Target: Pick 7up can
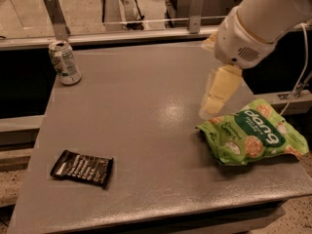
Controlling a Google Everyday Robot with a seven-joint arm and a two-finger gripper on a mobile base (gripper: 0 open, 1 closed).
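The 7up can [65, 63] is white and green with a silver top rim and stands upright at the far left corner of the grey table [146, 130]. My gripper [211, 108] is cream coloured and hangs from the white arm over the right half of the table. It points down, just above the top left corner of the green snack bag, and is far to the right of the can. Nothing shows in it.
A green snack bag [253, 138] lies at the right edge of the table. A dark wrapper [83, 167] lies flat near the front left. A rail with metal posts [54, 14] runs behind the table's far edge.
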